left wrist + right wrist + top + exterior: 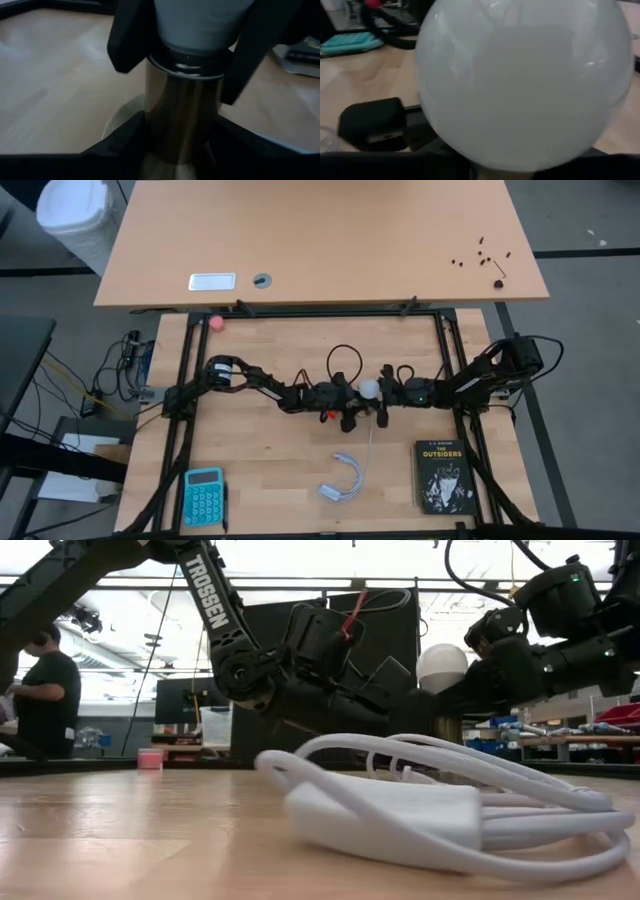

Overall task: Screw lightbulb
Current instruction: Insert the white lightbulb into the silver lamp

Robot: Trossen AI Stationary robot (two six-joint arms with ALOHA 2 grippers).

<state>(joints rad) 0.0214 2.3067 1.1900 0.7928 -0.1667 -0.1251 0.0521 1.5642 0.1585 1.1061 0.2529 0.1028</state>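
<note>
My right gripper (383, 392) is pinching the frosted white pear-shaped lightbulb (370, 389); my left gripper (347, 412) is clamping the smooth brass-coloured cylindrical socket (182, 117).

A robotics lab or workshop. A wooden counter (300, 470) sits inside a black frame, with loose cables (120, 375) trailing at nine o'clock and a second counter (320, 240) at twelve carrying scattered screws (482, 252). The low view shows open ceiling rails, shelves of parts (560, 735) at three o'clock, and a person (45, 690) standing at nine.
</note>
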